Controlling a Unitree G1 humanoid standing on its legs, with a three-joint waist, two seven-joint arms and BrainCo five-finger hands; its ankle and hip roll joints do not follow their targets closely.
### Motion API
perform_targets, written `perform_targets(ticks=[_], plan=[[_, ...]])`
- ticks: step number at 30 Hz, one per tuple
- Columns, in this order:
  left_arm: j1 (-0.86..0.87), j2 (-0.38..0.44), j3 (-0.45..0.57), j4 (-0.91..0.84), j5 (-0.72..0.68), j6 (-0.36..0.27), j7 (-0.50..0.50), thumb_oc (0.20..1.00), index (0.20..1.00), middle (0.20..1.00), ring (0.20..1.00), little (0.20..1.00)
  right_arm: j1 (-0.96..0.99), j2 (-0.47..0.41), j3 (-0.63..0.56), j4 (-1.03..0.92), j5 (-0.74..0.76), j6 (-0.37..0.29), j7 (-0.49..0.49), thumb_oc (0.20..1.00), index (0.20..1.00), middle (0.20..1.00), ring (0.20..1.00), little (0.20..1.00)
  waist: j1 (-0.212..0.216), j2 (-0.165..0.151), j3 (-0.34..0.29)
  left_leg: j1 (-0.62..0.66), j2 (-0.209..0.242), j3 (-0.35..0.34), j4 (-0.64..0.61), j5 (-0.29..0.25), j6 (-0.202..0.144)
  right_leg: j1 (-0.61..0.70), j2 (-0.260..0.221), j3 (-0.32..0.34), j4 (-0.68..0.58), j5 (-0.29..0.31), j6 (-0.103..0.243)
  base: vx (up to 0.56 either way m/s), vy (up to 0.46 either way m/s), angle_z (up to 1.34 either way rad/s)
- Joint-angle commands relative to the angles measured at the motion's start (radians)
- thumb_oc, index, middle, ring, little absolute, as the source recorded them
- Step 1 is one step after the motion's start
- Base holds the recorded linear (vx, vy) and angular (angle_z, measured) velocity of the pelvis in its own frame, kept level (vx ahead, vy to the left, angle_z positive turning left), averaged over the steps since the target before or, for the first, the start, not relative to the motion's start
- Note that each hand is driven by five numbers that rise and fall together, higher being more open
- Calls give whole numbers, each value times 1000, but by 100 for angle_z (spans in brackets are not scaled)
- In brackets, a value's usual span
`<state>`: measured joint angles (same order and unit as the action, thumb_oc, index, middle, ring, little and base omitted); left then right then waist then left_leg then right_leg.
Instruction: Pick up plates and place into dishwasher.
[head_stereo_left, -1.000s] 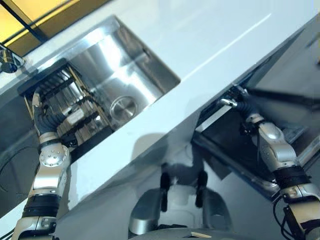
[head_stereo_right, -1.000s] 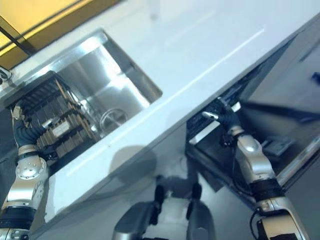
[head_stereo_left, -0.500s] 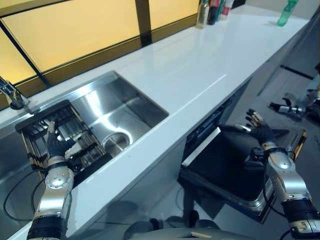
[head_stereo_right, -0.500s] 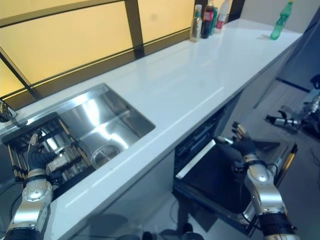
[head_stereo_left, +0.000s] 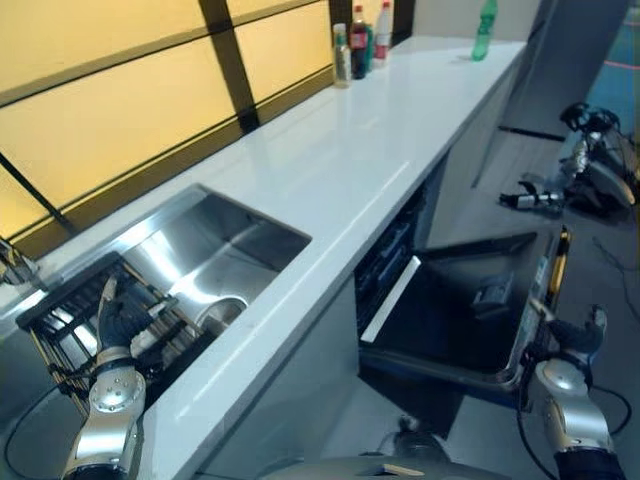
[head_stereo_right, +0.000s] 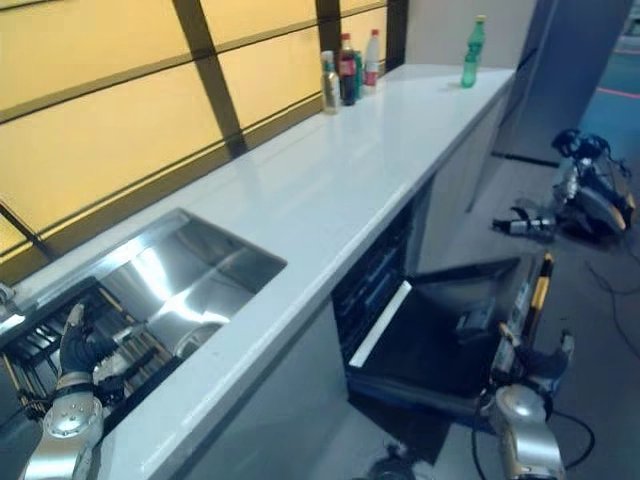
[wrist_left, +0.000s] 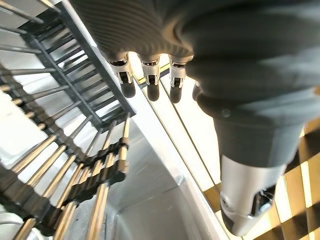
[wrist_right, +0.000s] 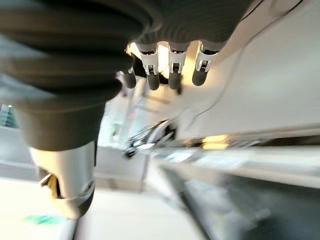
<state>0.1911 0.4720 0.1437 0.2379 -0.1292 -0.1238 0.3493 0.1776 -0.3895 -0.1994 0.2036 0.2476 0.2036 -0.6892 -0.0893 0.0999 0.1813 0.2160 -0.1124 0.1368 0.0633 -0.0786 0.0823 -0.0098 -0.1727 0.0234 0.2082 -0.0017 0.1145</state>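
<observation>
No plates identifiable. Dish rack (head_stereo_left: 95, 320) sits in the steel sink (head_stereo_left: 225, 250), set in the white counter (head_stereo_left: 360, 150). Left hand (head_stereo_left: 122, 318) over the rack, fingers straight and relaxed, holding nothing. Dishwasher door (head_stereo_left: 470, 310) is down; right hand (head_stereo_left: 580, 338) at its outer edge, fingers loose, empty. Bottles (head_stereo_left: 358, 38) at the counter's far end.

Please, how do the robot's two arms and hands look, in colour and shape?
Both arms are silver-grey metal with rounded shells and a black band lower down. The left hand and the right hand are wrapped in a dark ribbed cover at the back and wrist. The fingers are silver with dark rounded tips, set in a row, and the thumb stands apart.
</observation>
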Motion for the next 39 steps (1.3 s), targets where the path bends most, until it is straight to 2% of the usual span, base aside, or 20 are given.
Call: perform_targets(ticks=[1, 3, 4, 7, 10, 12, 15, 19, 20, 24, 29, 33, 39], plan=[[40, -3, 46, -31, 42, -55, 49, 1000, 1000, 1000, 1000, 1000, -17, -51, -59, -5, -79, -17, -37, 1000, 1000, 1000, 1000, 1000, 1, 43, 27, -120, -50, -10, 230, -178, 54, -146, -83, -43, 236, 72, -19, -84, 162, -22], [34, -27, 35, -22, 39, -63, 67, 1000, 1000, 1000, 1000, 1000, -25, -69, -57, 20, -98, -39, -82, 1000, 1000, 1000, 1000, 1000, 1, 78, 38, -186, -50, 5, 288, -179, 57, -148, -84, -55, 253, -48, -53, -171, 69, -38], [18, -39, 21, -7, 30, -64, 85, 1000, 1000, 1000, 1000, 1000, -45, -76, -49, 34, -113, -41, -106, 1000, 1000, 1000, 1000, 1000, 3, 93, 40, -217, -52, 18, 308, -182, 54, -151, -96, -68, 224, -48, -55, -200, 50, -28], [-19, -73, -20, 51, 2, -89, 114, 1000, 1000, 1000, 1000, 1000, -108, -122, -15, 73, -140, -29, -145, 1000, 1000, 1000, 1000, 1000, -12, 160, 61, -276, -57, 59, 345, -173, 36, -201, -94, -40, 240, -64, -47, -85, 112, -21], [-20, -99, -61, 50, -22, -79, 145, 1000, 1000, 1000, 1000, 1000, -126, -151, 15, 98, -147, -7, -93, 1000, 1000, 1000, 1000, 1000, -35, 208, 86, -305, -59, 98, 392, -182, 24, -240, -109, -15, 278, -80, -47, 66, 119, -16], [-20, -106, -73, 31, -32, -65, 144, 1000, 1000, 1000, 1000, 1000, -134, -159, 33, 107, -116, -5, -51, 1000, 1000, 1000, 1000, 1000, -38, 225, 98, -328, -62, 114, 422, -190, 23, -267, -115, -4, 293, -85, -47, 34, 48, -31], [-31, -107, -102, 19, -46, -65, 140, 1000, 1000, 1000, 1000, 1000, -171, -174, 62, 136, -49, -60, 45, 1000, 1000, 1000, 1000, 1000, -36, 239, 137, -388, -65, 129, 477, -202, 22, -332, -120, 4, 339, -95, -58, -65, 0, -32], [-91, -91, -170, 29, -86, -94, 169, 1000, 1000, 1000, 1000, 1000, -333, -241, 128, 220, 56, -133, 147, 1000, 1000, 1000, 1000, 1000, -32, 262, 218, -487, -63, 149, 541, -211, 11, -437, -113, 15, 392, -113, -70, -167, -6, -14], [-103, -81, -188, 24, -96, -94, 176, 1000, 1000, 1000, 1000, 1000, -382, -265, 141, 233, 88, -133, 180, 1000, 1000, 1000, 1000, 1000, -28, 270, 232, -491, -63, 139, 548, -228, -1, -444, -111, 15, 409, -141, -68, -46, -27, -2], [-144, -61, -233, 10, -113, -88, 199, 1000, 1000, 1000, 1000, 1000, -585, -319, 205, 284, 216, -132, 289, 1000, 1000, 1000, 1000, 1000, -12, 290, 274, -545, -64, 139, 560, -218, -14, -505, -109, 22, 435, -152, -76, -53, -18, -11], [-156, -35, -253, -14, -145, -79, 211, 1000, 1000, 1000, 1000, 1000, -776, -340, 271, 360, 315, -135, 457, 1000, 1000, 1000, 1000, 1000, 18, 312, 297, -590, -71, 127, 574, -210, -21, -553, -116, 17, 470, -169, -87, -13, -10, 5], [-148, -15, -251, -37, -161, -65, 209, 1000, 1000, 1000, 1000, 1000, -859, -344, 326, 331, 366, -127, 580, 1000, 1000, 1000, 1000, 1000, 40, 318, 302, -608, -74, 117, 582, -205, -22, -571, -123, 6, 491, -177, -95, 37, -13, 2], [-153, 15, -249, -41, -186, -54, 183, 1000, 1000, 1000, 1000, 1000, -944, -312, 379, 271, 361, -146, 639, 1000, 1000, 1000, 1000, 1000, 64, 313, 308, -638, -73, 110, 610, -209, -18, -592, -125, -4, 514, -182, -99, 43, -26, -2]])
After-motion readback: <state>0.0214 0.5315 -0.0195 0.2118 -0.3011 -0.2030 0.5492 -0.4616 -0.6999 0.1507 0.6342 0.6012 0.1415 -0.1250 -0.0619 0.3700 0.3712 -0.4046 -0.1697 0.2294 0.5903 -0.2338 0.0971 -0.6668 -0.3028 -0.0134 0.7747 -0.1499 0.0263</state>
